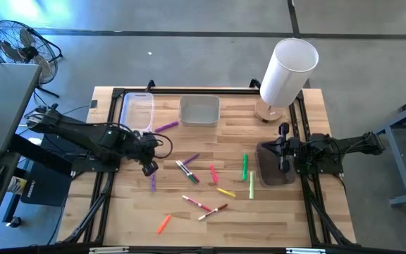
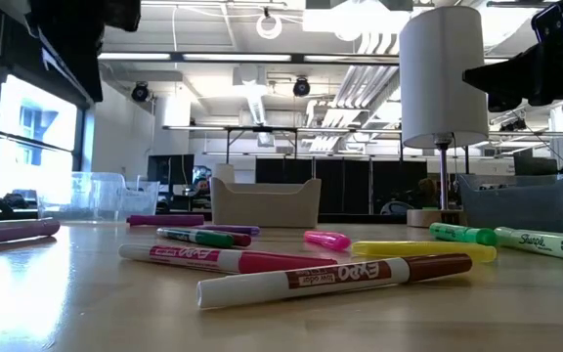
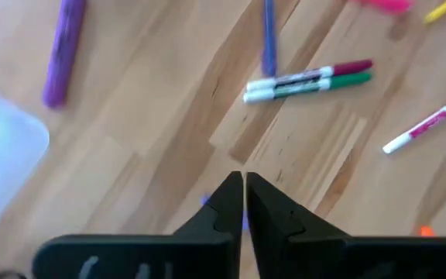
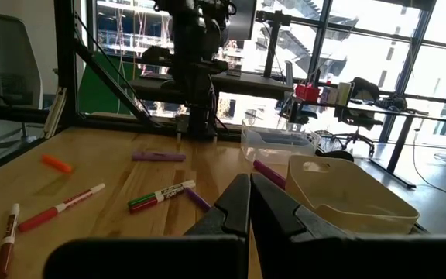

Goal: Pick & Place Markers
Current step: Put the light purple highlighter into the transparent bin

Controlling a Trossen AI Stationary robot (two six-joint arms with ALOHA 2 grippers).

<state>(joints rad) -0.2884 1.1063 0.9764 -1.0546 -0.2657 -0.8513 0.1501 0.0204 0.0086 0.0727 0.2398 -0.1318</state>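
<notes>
Fingers of the left gripper (image 1: 149, 168) were pressed together, empty, above a purple marker (image 1: 152, 183). Other markers (image 1: 204, 185) lay scattered mid-table. Closed too, the right gripper (image 1: 283, 130) rested at the table's right.

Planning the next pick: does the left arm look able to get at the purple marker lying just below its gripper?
Probably yes. The left gripper hangs right beside the purple marker, fingers shut, and nothing lies between them; it would need to open first.
</notes>
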